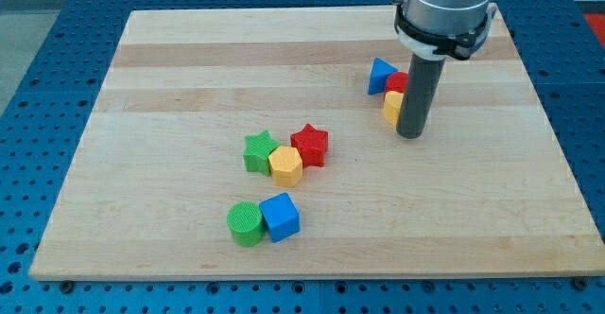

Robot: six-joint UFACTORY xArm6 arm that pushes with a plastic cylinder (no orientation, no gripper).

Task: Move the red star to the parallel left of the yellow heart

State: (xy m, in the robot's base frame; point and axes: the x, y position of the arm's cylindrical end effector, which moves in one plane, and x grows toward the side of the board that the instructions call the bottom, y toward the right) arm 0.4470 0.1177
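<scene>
On the left part of the wooden board (170,59) sits a little bunch of blocks. First comes the green star (258,152), then the yellow hexagon (285,165) touching it, then the red star (310,145) touching the hexagon on its right side. Nearer to the view's bottom sit the green cylinder (246,223) and the blue cube (280,217), side by side.

Far off to the right is the other bunch. There is a blue triangle (381,75), a red block (397,81) whose shape I cannot make out, and a yellow block (391,107) that I take to be the yellow heart, half hidden behind my rod.

My tip (409,135) rests on the board right beside that yellow block, on its right. I have no jaws at all, just a plain rod, so there is nothing to open or close.

The red star lies well to the left of my tip and a bit nearer. I think I must go round to its left side and push it right, toward the heart
</scene>
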